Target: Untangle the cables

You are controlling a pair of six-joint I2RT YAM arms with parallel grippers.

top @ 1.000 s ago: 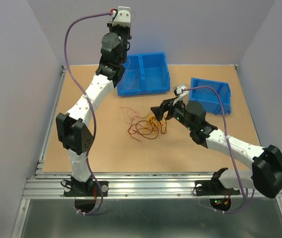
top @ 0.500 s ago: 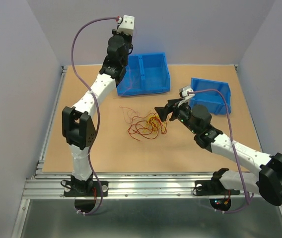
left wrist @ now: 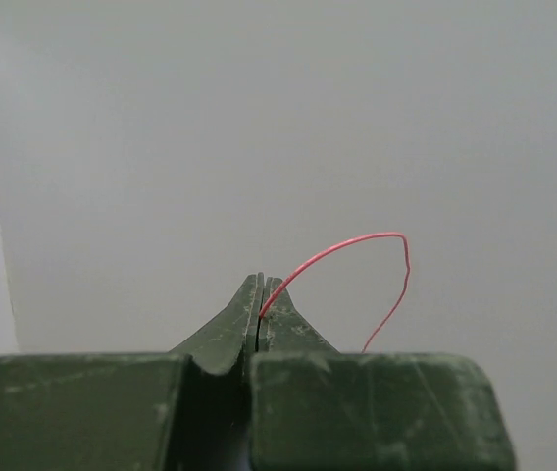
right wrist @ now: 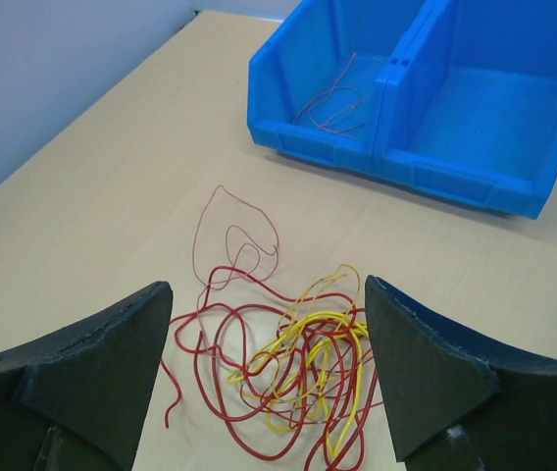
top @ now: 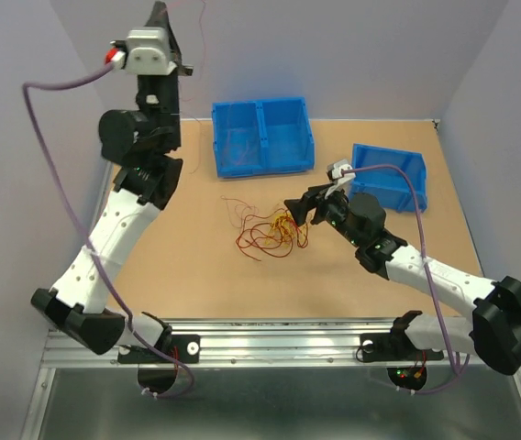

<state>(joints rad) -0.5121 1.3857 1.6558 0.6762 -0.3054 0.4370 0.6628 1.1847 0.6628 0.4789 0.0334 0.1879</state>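
Cables (top: 270,234): red/yellow clump on the table (top: 196,275), just on the near side of the double bin (top: 262,137). No clear long axis; a thin loose loop trails toward the bin. A few strands (right wrist: 332,98) lie in one bin compartment. Right hand (right wrist: 267,289) is released, fingers spread, with the clump straight ahead and below it, so the right arm is nearer. Left hand (left wrist: 262,285) is clenched on one red strand (left wrist: 357,250), raised high, up and left of the bin. Versus a second ago: the left arm swung off the bin to the left and rose; the right hand barely shifted; the clump is unchanged.
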